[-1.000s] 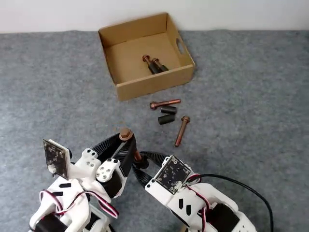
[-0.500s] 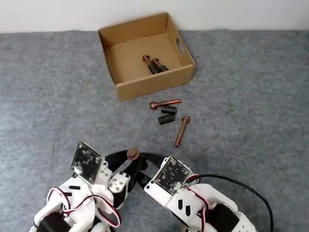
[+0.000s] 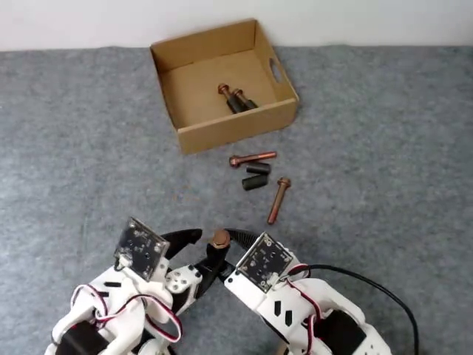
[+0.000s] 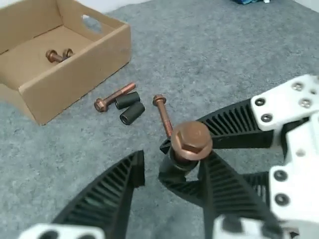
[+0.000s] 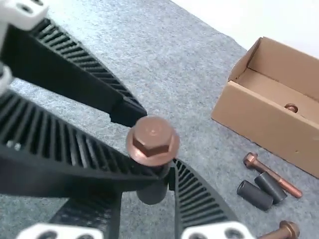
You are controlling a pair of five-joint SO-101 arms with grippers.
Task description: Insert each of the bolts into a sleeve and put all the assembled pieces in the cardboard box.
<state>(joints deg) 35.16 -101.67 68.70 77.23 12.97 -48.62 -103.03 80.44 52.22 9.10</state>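
Observation:
A copper bolt [image 3: 219, 239] stands head-up in a black sleeve [image 5: 152, 193] at the near edge of the table. My right gripper [image 5: 149, 195] is shut on that sleeve. My left gripper [image 4: 172, 167] is open, one finger [image 4: 117, 186] well clear of the bolt head [image 4: 192, 141] and the other beside it. Two loose bolts [image 3: 253, 157] [image 3: 278, 200] and two loose sleeves [image 3: 258, 169] [image 3: 254, 182] lie on the carpet in front of the cardboard box [image 3: 236, 127]. Inside the box lie two assembled pieces [image 3: 236, 98].
Grey carpet covers the table. The box stands at the far middle, against a white wall. Open carpet lies to the left and right of the loose parts. A black cable [image 3: 362, 279] runs off the right arm.
My left gripper carried the bolt down and to the right to the right gripper, then opened and let go of it. The bolt now sits in the sleeve held by the right gripper.

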